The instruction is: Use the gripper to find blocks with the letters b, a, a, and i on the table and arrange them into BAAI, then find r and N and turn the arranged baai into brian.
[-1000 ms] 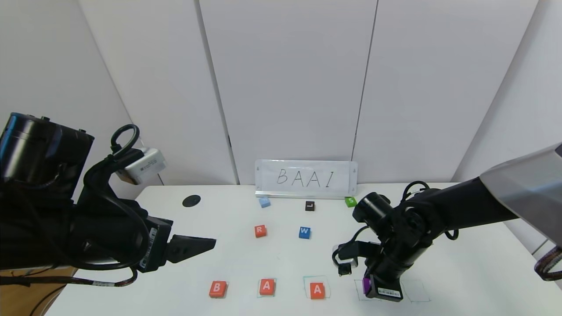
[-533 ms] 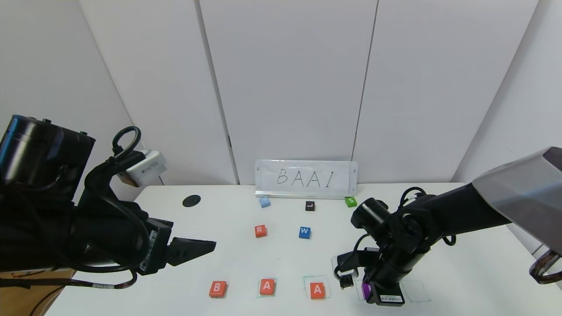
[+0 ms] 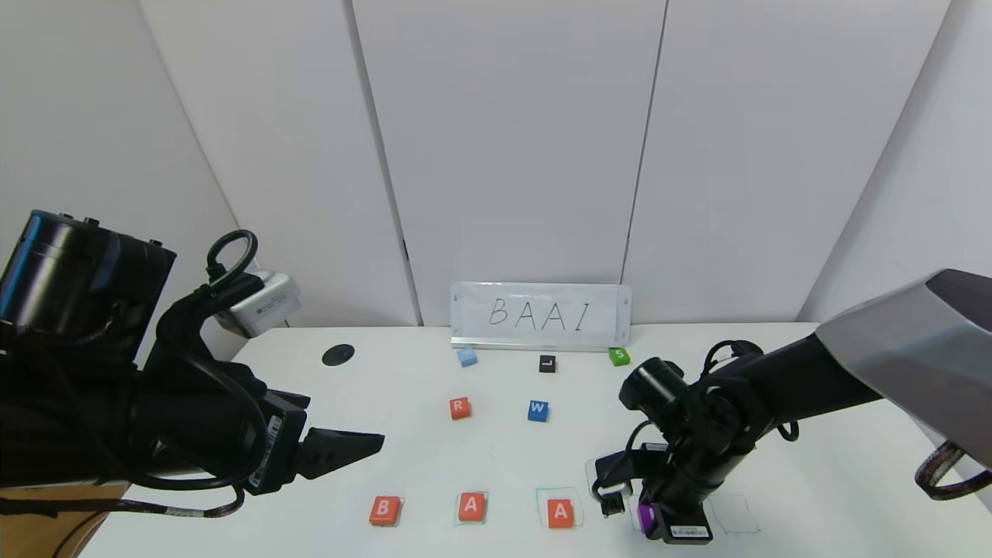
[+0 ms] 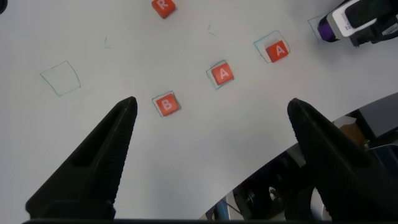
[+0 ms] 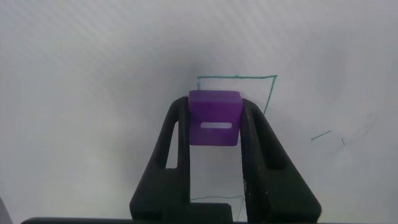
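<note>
While the purple block is clamped between the right gripper's fingers, it is held low over a green outline on the desk, beside the A block; being judged light, stiff and smooth, it is best pinched on opposite flat sides; the left gripper is spread wide, idle above the B block.
</note>
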`<state>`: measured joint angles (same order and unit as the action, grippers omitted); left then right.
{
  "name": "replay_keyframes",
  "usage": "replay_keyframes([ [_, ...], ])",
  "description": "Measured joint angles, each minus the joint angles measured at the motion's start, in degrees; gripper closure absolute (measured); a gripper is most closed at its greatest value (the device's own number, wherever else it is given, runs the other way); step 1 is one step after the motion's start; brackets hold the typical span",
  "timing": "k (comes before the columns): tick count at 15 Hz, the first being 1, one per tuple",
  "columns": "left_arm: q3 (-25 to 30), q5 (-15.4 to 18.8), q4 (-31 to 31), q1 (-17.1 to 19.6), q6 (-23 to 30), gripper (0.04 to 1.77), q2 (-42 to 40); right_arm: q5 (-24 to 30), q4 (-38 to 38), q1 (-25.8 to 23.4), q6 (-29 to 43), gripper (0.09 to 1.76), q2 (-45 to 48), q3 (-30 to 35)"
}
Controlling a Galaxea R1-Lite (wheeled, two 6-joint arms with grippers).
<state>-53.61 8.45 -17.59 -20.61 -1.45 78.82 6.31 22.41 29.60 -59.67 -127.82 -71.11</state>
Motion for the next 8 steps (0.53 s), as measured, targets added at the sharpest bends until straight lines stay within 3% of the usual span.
replay_keyframes([
  [8, 0.3, 0.0, 0.0, -0.9, 0.0, 0.09, 0.1, 0.0, -0.1, -0.4, 0.1, 1.32, -0.4, -0.5],
])
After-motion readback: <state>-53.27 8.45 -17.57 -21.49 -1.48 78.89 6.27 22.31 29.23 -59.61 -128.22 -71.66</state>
